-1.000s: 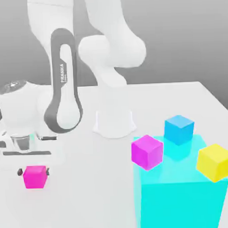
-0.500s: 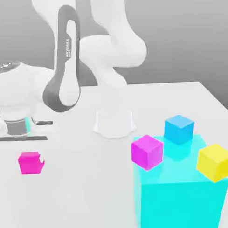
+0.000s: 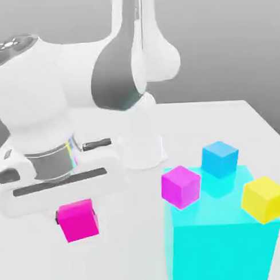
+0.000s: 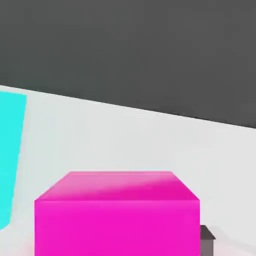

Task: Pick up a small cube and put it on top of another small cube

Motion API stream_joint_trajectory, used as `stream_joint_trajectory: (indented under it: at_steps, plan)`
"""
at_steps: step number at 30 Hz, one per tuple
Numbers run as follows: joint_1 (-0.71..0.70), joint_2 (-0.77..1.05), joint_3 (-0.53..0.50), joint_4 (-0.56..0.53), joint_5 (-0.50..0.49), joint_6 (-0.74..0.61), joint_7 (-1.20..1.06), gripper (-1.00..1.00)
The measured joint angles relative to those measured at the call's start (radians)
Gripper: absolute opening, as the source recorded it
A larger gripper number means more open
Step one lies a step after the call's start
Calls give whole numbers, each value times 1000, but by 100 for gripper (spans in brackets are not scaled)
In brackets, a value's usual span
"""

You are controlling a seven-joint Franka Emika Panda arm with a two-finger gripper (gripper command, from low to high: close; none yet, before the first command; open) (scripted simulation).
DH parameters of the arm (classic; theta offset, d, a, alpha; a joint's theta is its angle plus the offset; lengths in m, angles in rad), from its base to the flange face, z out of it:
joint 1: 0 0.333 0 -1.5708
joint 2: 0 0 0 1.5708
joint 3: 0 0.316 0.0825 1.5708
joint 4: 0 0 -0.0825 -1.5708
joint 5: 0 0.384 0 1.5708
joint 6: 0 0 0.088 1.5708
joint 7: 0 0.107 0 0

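Lifted and carried toward the big cyan block (image 3: 224,242), the hot-pink cube (image 3: 78,220) sits clenched in the tool (image 3: 77,218), clear of the counter (image 3: 130,251) (the hand view adds one dark fingertip (image 4: 207,239) beside it).

The end effector (image 3: 78,218) now carries the hot-pink cube (image 3: 79,220) lifted off the table (image 3: 130,246), nearer the big cyan block (image 3: 221,242).

The white arm bends low with its gripper (image 3: 77,220) pointing down, jaws clamped on the hot-pink cube (image 3: 79,220) between them.
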Motion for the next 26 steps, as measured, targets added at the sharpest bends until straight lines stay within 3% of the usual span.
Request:
stream_joint_trajectory:
  at_steps: [5,9,18,22,23,26]
  plan:
    - [164,-73,88,107,36,-195,124,-100]
    - [275,-208,138,91,41,-290,255,-100]
    - [266,-497,234,-221,-94,-143,479,-100]
    - [262,-465,254,-333,-107,12,501,-100]
    - [261,-457,256,-348,-108,34,501,100]
    - [261,-457,256,-348,-108,34,501,100]
